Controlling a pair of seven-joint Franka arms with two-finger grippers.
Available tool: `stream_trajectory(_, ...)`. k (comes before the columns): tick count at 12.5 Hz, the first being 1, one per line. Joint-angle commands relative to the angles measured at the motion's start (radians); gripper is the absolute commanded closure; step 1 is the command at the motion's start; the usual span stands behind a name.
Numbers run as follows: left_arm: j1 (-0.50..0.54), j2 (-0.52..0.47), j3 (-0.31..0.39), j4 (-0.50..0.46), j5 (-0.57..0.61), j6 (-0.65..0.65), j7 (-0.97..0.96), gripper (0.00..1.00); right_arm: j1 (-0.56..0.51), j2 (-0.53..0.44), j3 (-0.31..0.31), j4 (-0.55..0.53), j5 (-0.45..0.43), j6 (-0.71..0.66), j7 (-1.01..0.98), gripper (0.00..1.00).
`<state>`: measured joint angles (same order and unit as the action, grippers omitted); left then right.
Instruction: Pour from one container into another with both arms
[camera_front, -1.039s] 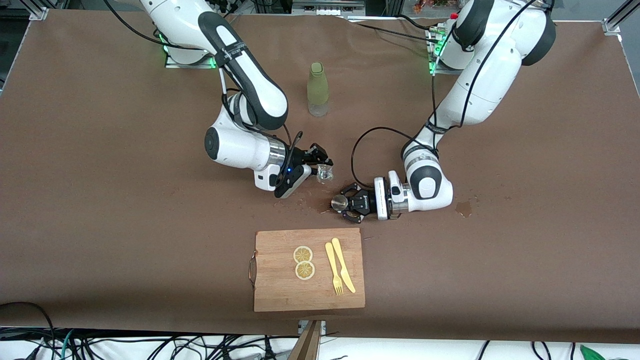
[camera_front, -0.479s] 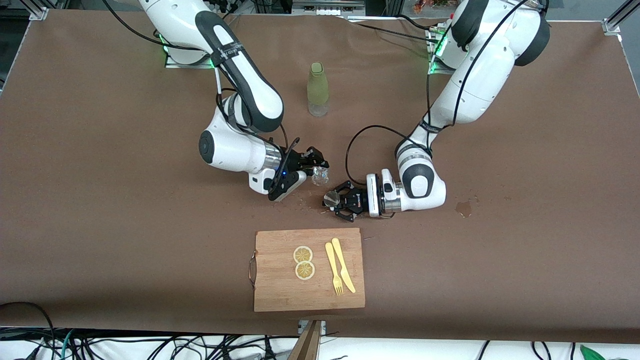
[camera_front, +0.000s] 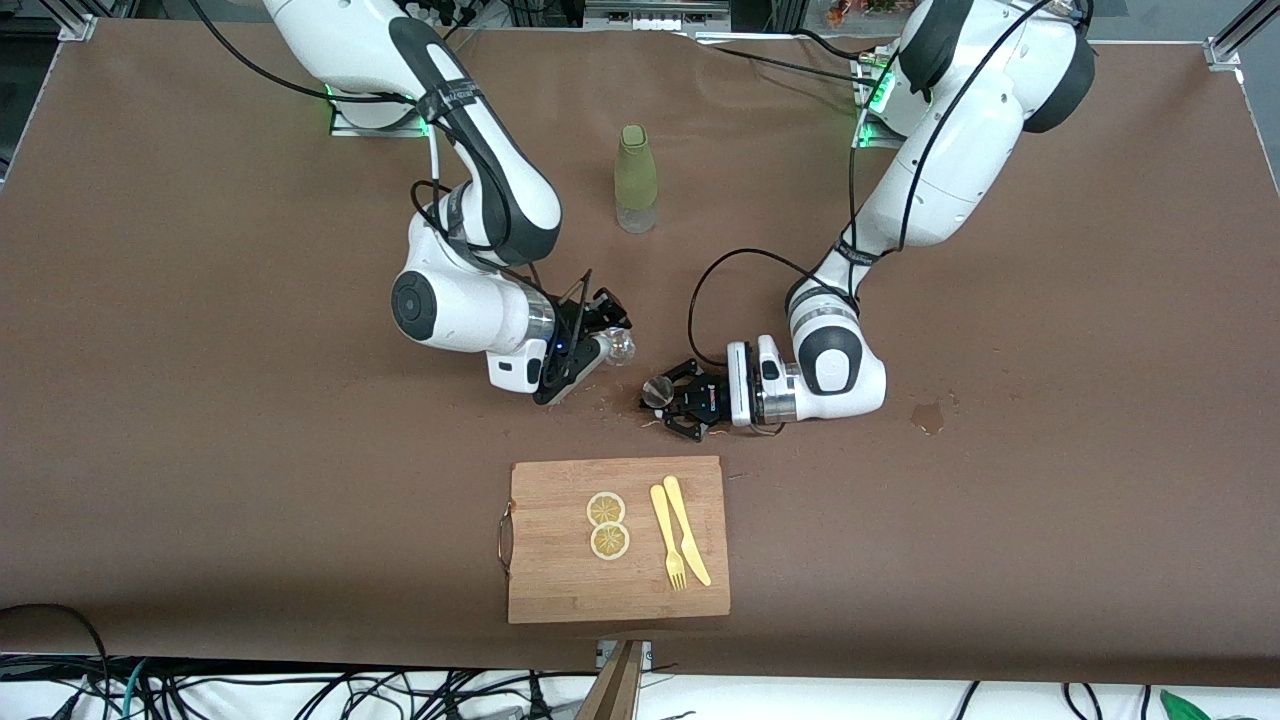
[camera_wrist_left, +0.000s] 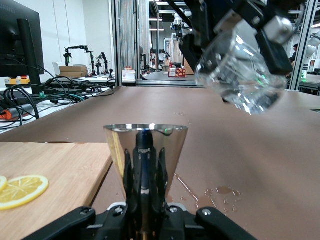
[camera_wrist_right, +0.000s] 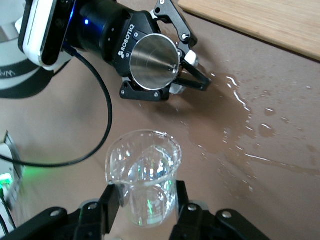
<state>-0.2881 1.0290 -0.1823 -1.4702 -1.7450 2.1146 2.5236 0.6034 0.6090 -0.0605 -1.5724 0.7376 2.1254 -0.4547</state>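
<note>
The steel jigger (camera_front: 657, 391) sits upright, pinched in the left gripper (camera_front: 668, 402) just over a wet patch of table (camera_front: 200, 400). The right gripper (camera_front: 612, 335) clamps the clear glass (camera_front: 622, 346), tilted, right beside and above it. Cutting board (camera_front: 560, 590) is nearer the front camera.

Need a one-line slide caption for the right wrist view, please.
Right hand holds the glass over the wet table, above the steel jigger gripped in the left hand.
</note>
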Motion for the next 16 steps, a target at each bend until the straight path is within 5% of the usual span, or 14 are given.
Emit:
stream_trajectory(1,-0.009,0.020,0.001,0.024,-0.036,0.004,0.041,1.00,-0.005,-0.006,0.002,0.032,-0.078,-0.036,0.016,0.84)
stream_trajectory(16,-0.009,0.017,-0.034,0.027,-0.060,0.007,0.041,1.00,0.062,0.097,-0.015,0.225,-0.461,-0.082,0.001,0.84)
